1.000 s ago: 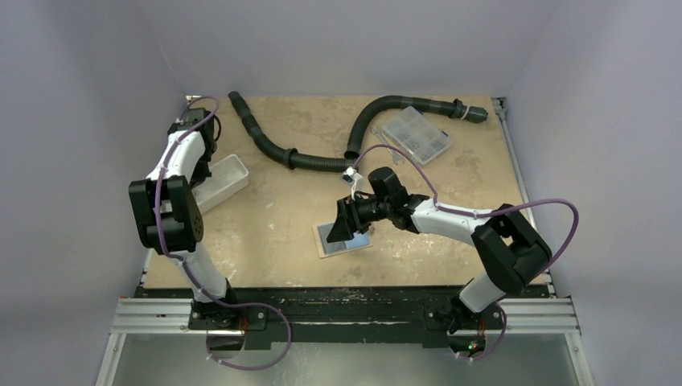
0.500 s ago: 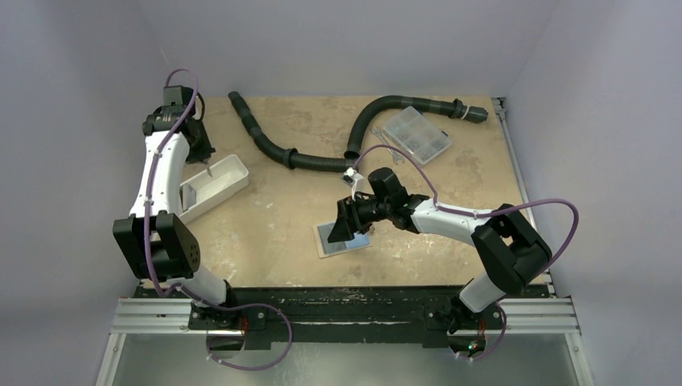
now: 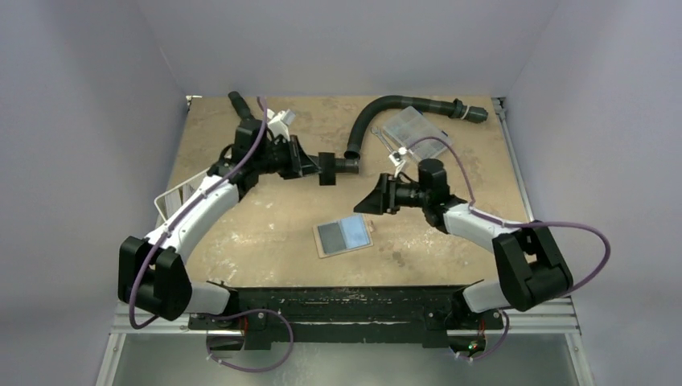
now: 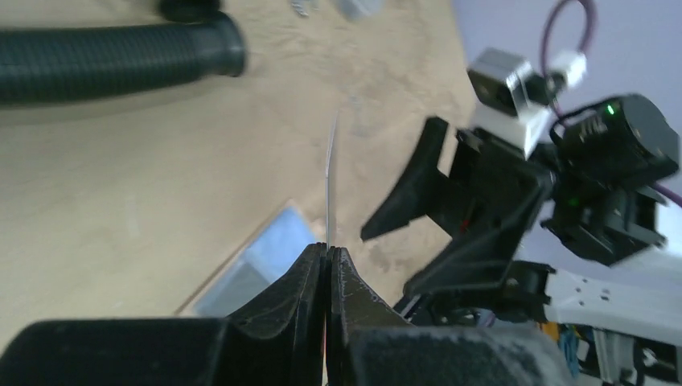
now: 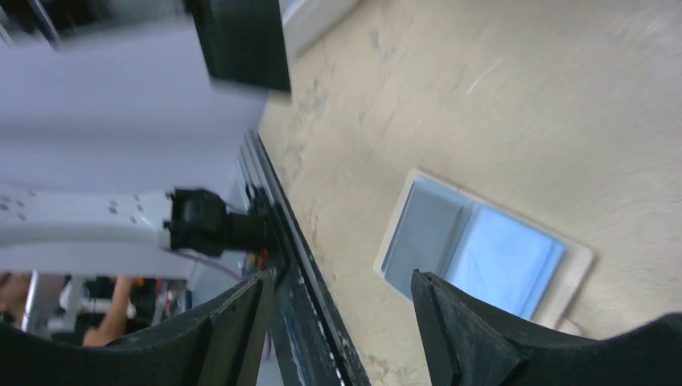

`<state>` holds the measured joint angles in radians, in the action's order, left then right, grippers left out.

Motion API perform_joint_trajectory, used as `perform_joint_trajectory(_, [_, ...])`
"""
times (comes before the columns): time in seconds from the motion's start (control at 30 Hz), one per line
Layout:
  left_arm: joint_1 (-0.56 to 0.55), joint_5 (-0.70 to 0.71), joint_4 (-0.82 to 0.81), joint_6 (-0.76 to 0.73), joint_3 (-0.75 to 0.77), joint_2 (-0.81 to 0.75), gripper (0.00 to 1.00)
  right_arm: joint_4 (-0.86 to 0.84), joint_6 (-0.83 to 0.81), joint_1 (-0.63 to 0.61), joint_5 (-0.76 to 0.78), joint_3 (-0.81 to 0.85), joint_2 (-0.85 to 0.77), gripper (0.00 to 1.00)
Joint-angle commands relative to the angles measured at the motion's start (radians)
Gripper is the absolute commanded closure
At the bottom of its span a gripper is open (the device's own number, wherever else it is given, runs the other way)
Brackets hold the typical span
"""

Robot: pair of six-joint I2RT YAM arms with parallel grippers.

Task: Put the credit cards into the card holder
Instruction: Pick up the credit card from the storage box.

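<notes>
At the far left the white tray (image 3: 163, 207) lies partly hidden behind the left arm. It is well apart from the work, so we judge it no obstacle.

The left gripper (image 3: 328, 168) is clamped tight on 1 credit card (image 4: 330, 181). In its wrist view the card shows edge-on as a thin, slightly bowed line sticking out past the fingertips. The pinch is on 1 edge only, so we think the card could twist or slip when it meets the pocket.

Below and a little to the right, the card holder (image 3: 343, 236) lies open and flat on the table (image 3: 265, 217), with nothing pinning it. Its left half looks darker than its right half, and we cannot tell whether a card already sits there. A push from the card could slide the loose holder away.

The right gripper (image 3: 371, 201) hangs above the table just beyond the holder, its jaws spread wide and holding nothing. The 2 grippers are near each other, so they could collide.

The black hose (image 3: 384, 103) ends just beside the left gripper and could snag it. Farther right, the clear compartment box (image 3: 412, 129) sits out of the way.
</notes>
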<state>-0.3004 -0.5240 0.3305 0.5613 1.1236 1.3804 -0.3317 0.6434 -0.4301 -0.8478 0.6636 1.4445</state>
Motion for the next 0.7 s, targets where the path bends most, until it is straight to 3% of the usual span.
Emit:
perform_joint_trajectory(0.0, [-0.088, -0.168, -0.519, 0.241, -0.168, -0.060, 1.00, -0.356, 0.256, 0.127, -0.105, -0.090, -0.097, 0.25])
perform_joint_trajectory(0.17, [-0.172, -0.151, -0.777, 0.363, -0.304, -0.071, 1.00, -0.588, 0.442, 0.188, -0.106, -0.165, -0.124, 0.24])
perform_joint_trajectory(0.3, [-0.219, -0.146, -0.876, 0.410, -0.358, -0.053, 1.00, -0.884, 0.627, 0.190, -0.107, -0.230, -0.095, 0.29])
perform_joint_trajectory(0.53, [-0.256, -0.143, -1.086, 0.526, -0.453, -0.003, 1.00, -1.170, 0.805, 0.189, -0.093, -0.283, -0.016, 0.51])
perform_joint_trajectory(0.67, [-0.265, -0.149, -1.164, 0.565, -0.471, 0.028, 1.00, -1.211, 0.828, 0.190, -0.096, -0.297, 0.011, 0.64])
